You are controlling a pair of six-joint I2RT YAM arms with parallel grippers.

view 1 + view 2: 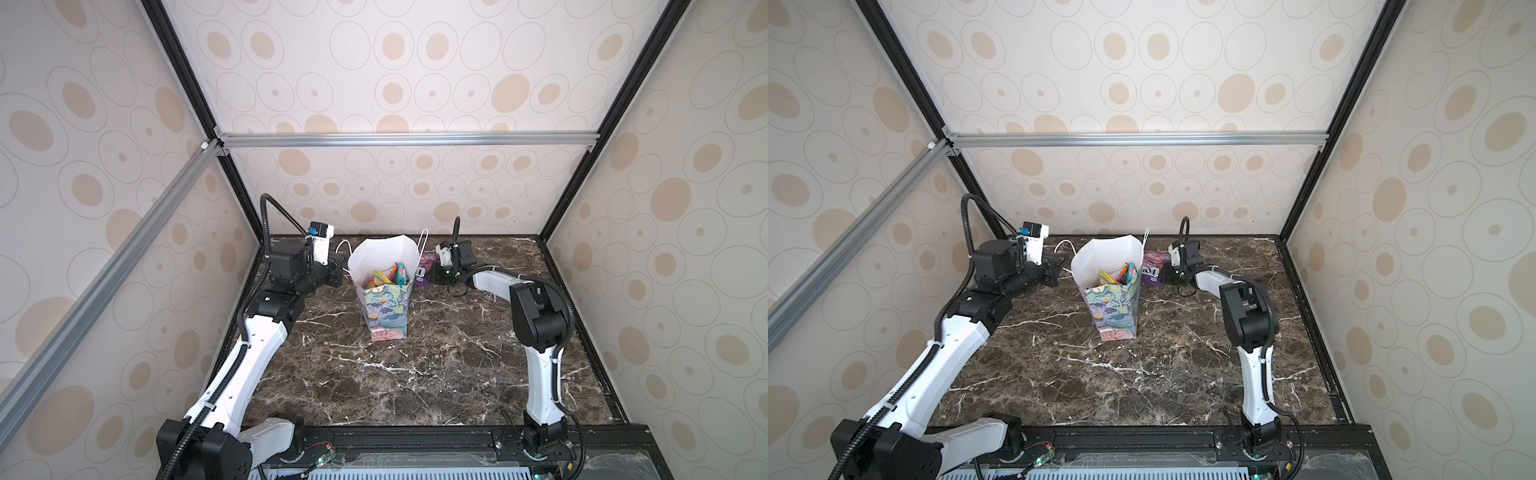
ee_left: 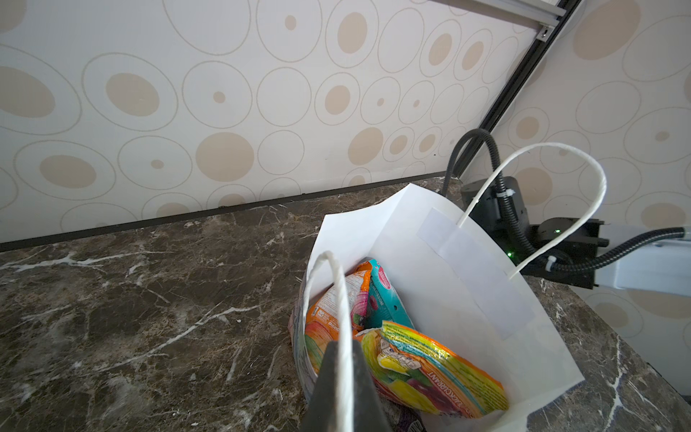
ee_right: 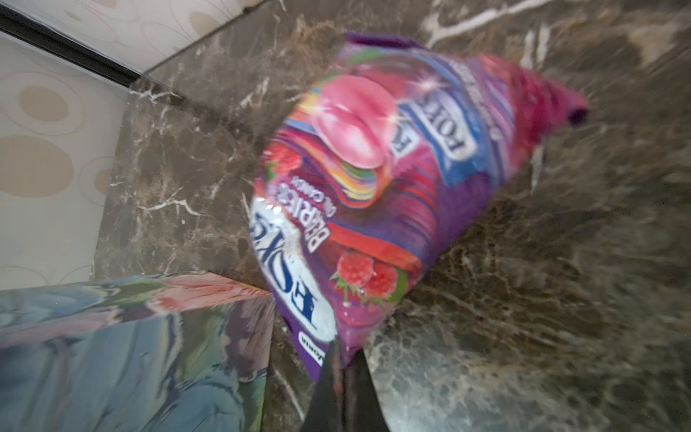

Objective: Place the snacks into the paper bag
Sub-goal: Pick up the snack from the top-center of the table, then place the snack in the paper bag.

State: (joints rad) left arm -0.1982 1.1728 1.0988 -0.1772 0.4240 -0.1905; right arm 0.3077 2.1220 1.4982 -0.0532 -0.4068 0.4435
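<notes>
**Purple pouch gripped beside the bag, ahead of the lift**

Pinched the end seam of the purple FOX'S Berries pouch [image 3: 359,209] in the right gripper [image 3: 342,359], jaws closed on the foil, over the marble tabletop [image 3: 561,299] and just outside the floral paper bag [image 1: 1113,307]. Perhaps overlapped a second purple pouch; too blurred to tell. Held the bag steady with the left gripper [image 2: 342,359], clamped on the near cord handle [image 2: 338,299]. Showed the red-yellow FOX'S Fruits pouch [image 2: 430,370] already inside. Called for a lift above the tall rim before crossing, then release over the white interior.
</notes>
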